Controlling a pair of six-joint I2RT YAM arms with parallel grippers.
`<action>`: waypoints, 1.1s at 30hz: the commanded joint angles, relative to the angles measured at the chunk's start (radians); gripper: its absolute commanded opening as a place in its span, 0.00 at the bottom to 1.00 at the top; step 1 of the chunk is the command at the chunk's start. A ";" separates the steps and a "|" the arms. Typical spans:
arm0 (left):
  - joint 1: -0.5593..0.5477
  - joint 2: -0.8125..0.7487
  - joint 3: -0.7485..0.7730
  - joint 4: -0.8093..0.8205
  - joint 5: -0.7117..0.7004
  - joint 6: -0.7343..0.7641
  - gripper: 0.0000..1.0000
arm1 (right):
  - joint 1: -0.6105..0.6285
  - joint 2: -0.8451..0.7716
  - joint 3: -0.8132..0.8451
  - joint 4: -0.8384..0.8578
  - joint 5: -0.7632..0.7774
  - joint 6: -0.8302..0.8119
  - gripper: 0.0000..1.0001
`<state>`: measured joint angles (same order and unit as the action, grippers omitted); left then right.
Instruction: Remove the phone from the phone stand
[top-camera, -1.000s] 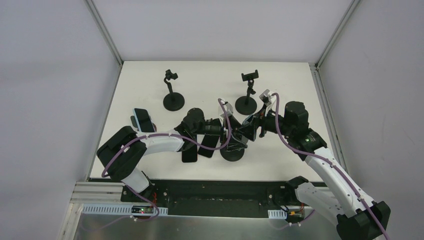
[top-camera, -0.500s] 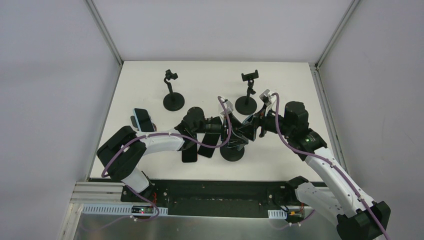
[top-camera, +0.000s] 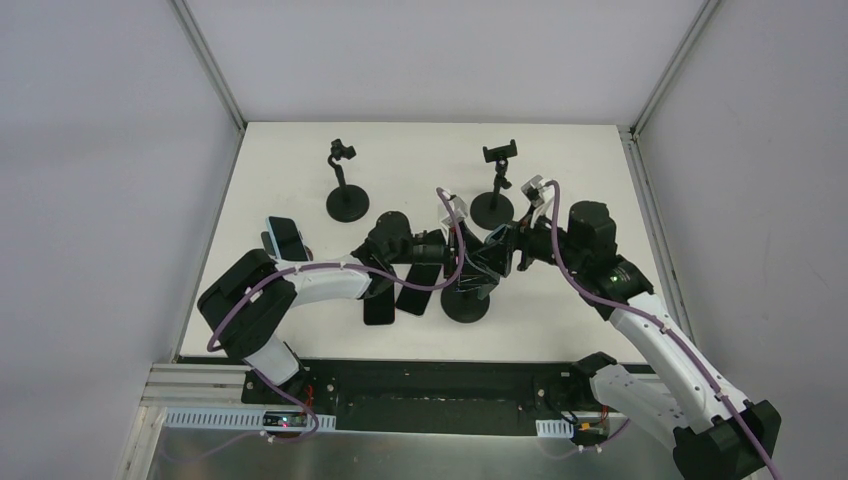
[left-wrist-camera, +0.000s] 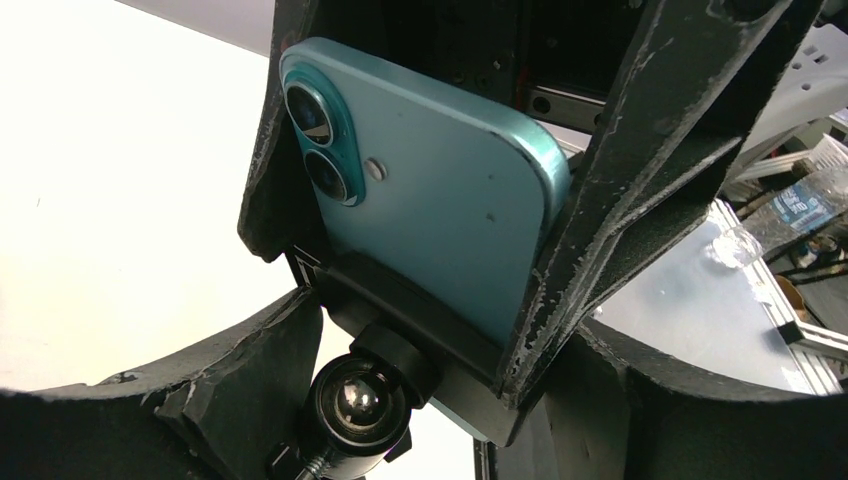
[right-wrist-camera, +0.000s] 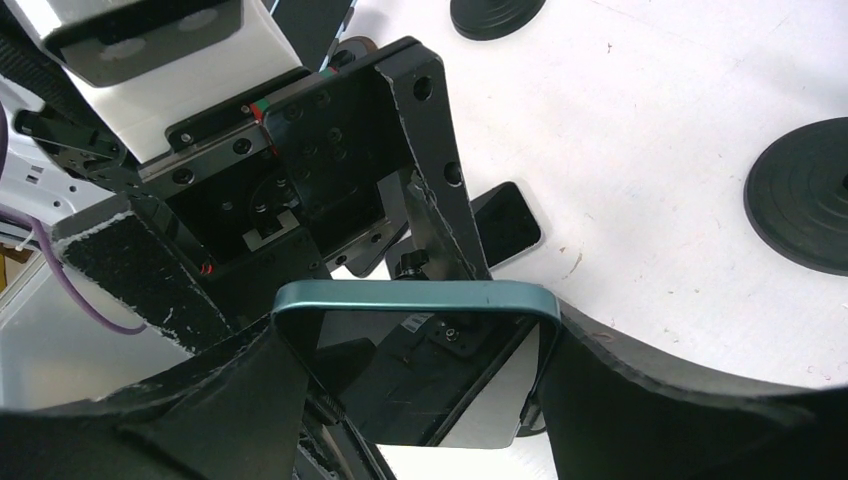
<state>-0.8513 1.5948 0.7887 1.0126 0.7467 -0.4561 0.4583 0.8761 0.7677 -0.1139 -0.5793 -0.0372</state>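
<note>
A teal phone (left-wrist-camera: 430, 200) sits in the clamp of a black phone stand (left-wrist-camera: 400, 300), above the stand's ball joint (left-wrist-camera: 360, 400). The stand's round base (top-camera: 465, 307) is on the white table near the front middle. My right gripper (right-wrist-camera: 415, 340) is shut on the phone's two long edges, and its top edge (right-wrist-camera: 415, 295) shows between the fingers. The right fingers (left-wrist-camera: 640, 130) also flank the phone in the left wrist view. My left gripper (left-wrist-camera: 430, 345) closes on the ends of the stand's clamp just below the phone. In the top view both grippers meet over the stand, the left (top-camera: 460, 265) and the right (top-camera: 497, 255).
Two empty phone stands are at the back, one on the left (top-camera: 347, 200) and one on the right (top-camera: 492, 205). Two dark phones (top-camera: 400, 297) lie flat under the left arm. Another phone (top-camera: 285, 238) lies at the left edge of the table.
Both grippers, with the phone and the stand's head between them, have shifted slightly away from the arm bases. The stand's base has not moved.
</note>
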 joint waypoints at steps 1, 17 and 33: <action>-0.005 -0.066 -0.048 0.044 -0.097 0.031 0.00 | 0.010 0.018 0.036 -0.062 0.047 0.059 0.00; -0.005 -0.098 -0.079 0.041 -0.120 0.075 0.00 | 0.010 0.006 0.013 -0.103 0.240 0.005 0.00; -0.076 -0.099 -0.040 0.039 0.135 0.079 0.00 | -0.067 0.059 -0.104 0.006 0.479 -0.167 0.00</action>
<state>-0.8841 1.5444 0.7399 1.0065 0.6800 -0.4107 0.4915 0.8780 0.7452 -0.0788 -0.4618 -0.0452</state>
